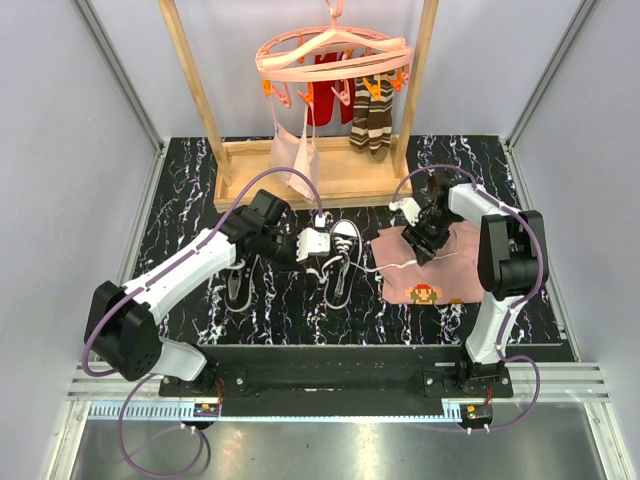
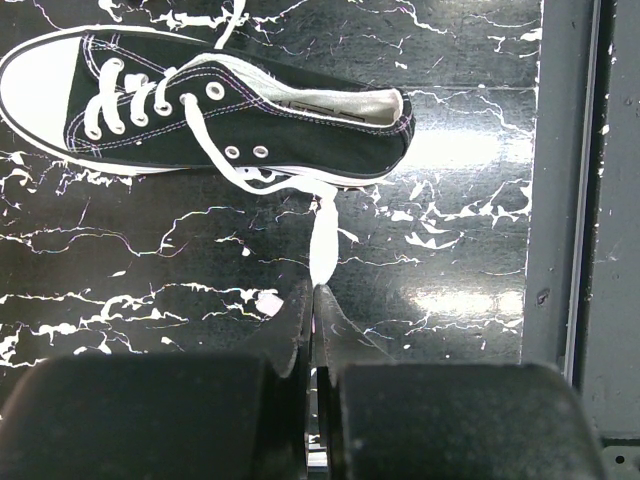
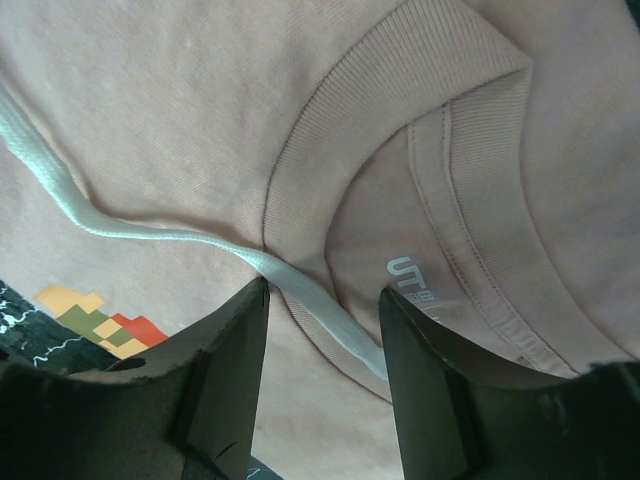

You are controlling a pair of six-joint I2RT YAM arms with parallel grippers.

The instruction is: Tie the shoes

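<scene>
White lace [image 2: 322, 240] clamped in left gripper [image 2: 312, 292], just left of shoe [image 2: 200, 110] at mid worktop [image 2: 450, 250]. Right gripper [image 3: 322, 300] parted, empty, astride second lace [image 3: 150, 235] on pink shirt [image 3: 200, 100]: risks nipping cloth too.

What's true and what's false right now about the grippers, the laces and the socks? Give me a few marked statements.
The left gripper is shut on a white lace. True.
The right gripper is clamped on a lace. False: its jaws stand open astride a loose lace.
That loose lace lies on the pink shirt. True.
The shoe in the left wrist view is tied. False: no bow shows.
The striped socks lie beside the shoe. False: they hang from the pink hanger.
</scene>
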